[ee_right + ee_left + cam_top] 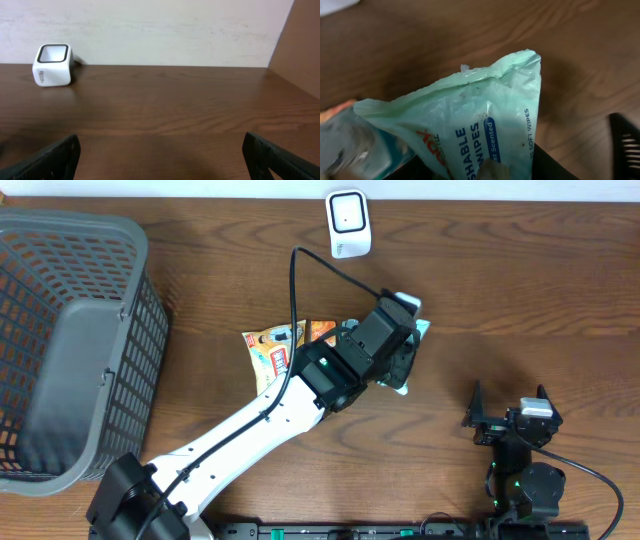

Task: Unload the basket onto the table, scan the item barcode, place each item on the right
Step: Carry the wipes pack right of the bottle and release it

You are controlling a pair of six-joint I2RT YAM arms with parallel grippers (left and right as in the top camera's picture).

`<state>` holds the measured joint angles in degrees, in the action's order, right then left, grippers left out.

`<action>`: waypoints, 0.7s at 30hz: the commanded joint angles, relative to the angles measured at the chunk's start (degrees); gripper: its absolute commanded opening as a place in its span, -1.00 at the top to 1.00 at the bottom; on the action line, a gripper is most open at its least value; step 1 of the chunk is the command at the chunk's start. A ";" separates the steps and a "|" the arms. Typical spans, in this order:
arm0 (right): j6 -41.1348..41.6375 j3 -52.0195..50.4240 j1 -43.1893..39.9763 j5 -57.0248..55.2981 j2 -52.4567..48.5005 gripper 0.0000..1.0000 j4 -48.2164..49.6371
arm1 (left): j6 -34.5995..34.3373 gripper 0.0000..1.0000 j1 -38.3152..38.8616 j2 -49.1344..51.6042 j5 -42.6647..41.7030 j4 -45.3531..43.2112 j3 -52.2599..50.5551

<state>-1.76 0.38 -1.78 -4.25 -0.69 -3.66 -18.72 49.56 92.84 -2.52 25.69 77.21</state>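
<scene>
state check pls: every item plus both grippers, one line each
left gripper: shut on the wipes pack
wipes pack: gripped, looks lifted off the table
right gripper: open, empty
scanner: upright on the table, nothing touching it
snack packet: lying flat on the table, partly covered
basket: upright, looks empty
</scene>
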 commanded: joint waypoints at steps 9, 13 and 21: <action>-0.48 -0.07 0.39 0.31 0.31 -0.98 -0.24 | -3.08 0.02 1.42 5.86 2.97 2.14 -0.17; -0.46 -0.07 0.39 0.31 0.31 -0.99 -0.22 | -4.11 0.01 2.38 9.60 2.97 2.19 -0.17; -0.46 -0.07 0.39 0.31 0.31 -0.98 -0.22 | -5.62 0.02 3.30 17.22 2.99 1.18 -0.17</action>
<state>-1.76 0.38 -1.74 -4.25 -0.69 -3.66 -23.18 52.86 108.38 -0.69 26.96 77.21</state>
